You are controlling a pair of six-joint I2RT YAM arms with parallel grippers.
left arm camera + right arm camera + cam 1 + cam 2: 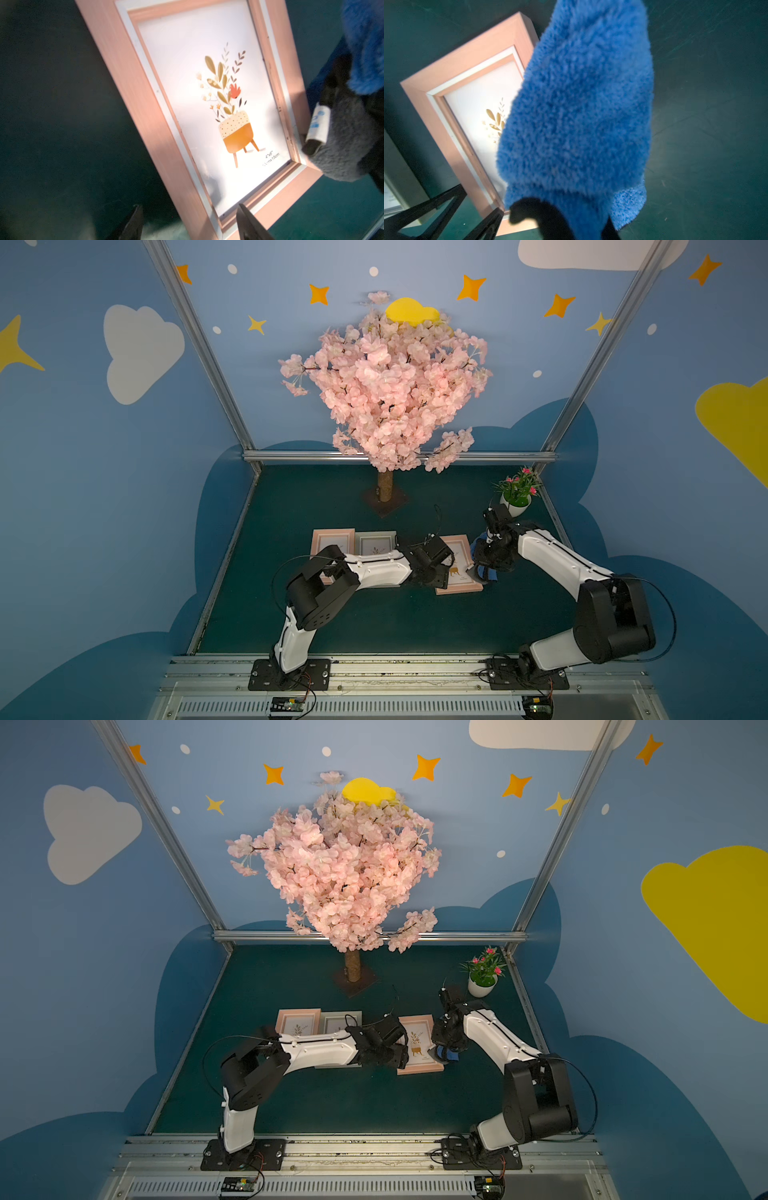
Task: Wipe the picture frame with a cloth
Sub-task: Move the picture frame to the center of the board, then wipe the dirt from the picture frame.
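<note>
The picture frame (462, 568) (419, 1040), pink with a plant print, lies flat on the green mat. In the left wrist view the frame (133, 87) runs between my left gripper's (188, 207) fingers. The jaws stand apart, straddling its near left corner. My right gripper (571, 220) is shut on the cloth (577, 104), blue plush that hangs down beside the frame's right edge. The cloth's grey reverse (342, 145) and white tag (318, 124) rest against the frame's right rim. In both top views the right gripper (484, 568) (444, 1050) is at the frame's right side and the left gripper (441, 577) (401, 1058) at its left.
Two more frames lie just behind the left forearm, a pink one (332, 543) and a pale grey one (376, 543). A blossom tree (386, 385) stands at the back centre on a dark base. A small potted plant (515, 495) sits just behind the right arm.
</note>
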